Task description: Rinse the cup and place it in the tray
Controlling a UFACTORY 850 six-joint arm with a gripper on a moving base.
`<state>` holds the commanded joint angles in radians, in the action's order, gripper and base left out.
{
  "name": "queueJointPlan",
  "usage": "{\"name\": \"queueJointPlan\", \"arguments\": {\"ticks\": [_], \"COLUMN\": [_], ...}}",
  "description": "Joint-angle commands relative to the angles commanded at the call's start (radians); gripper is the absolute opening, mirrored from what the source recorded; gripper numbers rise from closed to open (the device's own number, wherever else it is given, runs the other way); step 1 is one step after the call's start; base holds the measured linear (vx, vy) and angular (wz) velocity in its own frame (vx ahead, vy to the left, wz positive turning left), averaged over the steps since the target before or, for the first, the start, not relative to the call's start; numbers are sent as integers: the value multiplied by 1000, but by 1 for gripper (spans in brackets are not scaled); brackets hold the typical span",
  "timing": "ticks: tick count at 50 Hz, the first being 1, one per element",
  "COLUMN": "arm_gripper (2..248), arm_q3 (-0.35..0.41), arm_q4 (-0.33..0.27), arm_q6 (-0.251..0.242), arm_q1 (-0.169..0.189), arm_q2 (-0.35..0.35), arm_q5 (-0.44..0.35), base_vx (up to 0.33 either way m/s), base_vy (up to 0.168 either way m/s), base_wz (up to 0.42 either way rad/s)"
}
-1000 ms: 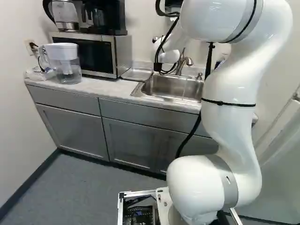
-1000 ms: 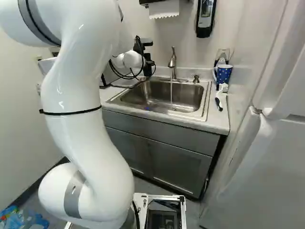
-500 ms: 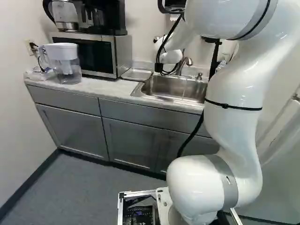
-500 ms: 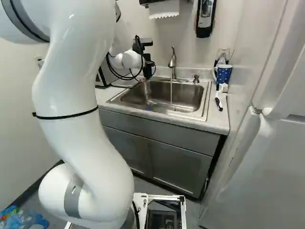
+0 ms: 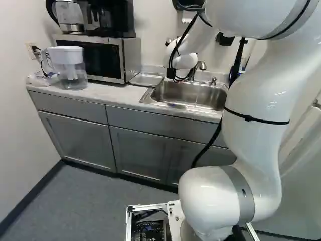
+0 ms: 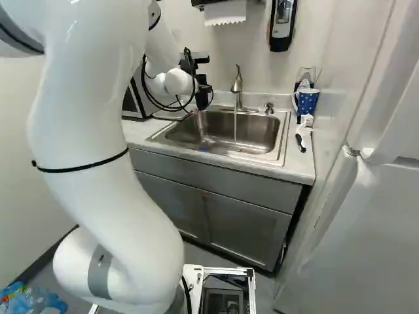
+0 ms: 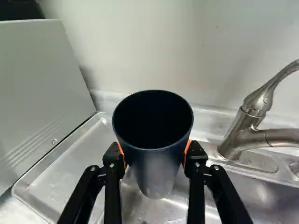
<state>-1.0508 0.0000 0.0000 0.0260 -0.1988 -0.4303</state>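
In the right base view my gripper (image 6: 203, 97) hangs by the sink's left end, its fingers too small to make out. The wrist view shows the gripper (image 7: 155, 156) shut on a dark blue cup (image 7: 156, 170), an orange pad on either side. The cup's open mouth faces the camera; its inside looks dark. Beyond and below it lies the metal tray (image 7: 63, 175), flat beside the microwave, also seen in the left base view as a tray (image 5: 146, 79). The cup hides part of the tray's edge next to the sink (image 6: 249, 134).
Water runs from the faucet (image 6: 237, 85) into the sink; in the wrist view the faucet (image 7: 240, 133) stands to one side of the cup. The microwave (image 5: 95, 57) and a pitcher (image 5: 70, 68) are left of the tray. A dotted mug (image 6: 308, 101) and brush (image 6: 301, 140) stand right of the sink.
My upper arm has swung right in the left base view and left in the right base view. The wrist has shifted only slightly near the sink's left end. The base has stayed put.
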Motion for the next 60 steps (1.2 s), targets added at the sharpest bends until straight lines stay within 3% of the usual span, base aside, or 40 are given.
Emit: {"name": "queueJointPlan", "arguments": {"ticks": [34,60], "arm_gripper": [126,126], "arm_q3": [140,235], "arm_q4": [0,0], "arm_q6": [0,0], "arm_q1": [23,32], "arm_q2": [128,169], "arm_q5": [0,0], "base_vx": [0,0], "base_vy": [0,0], "base_wz": [0,0]}}
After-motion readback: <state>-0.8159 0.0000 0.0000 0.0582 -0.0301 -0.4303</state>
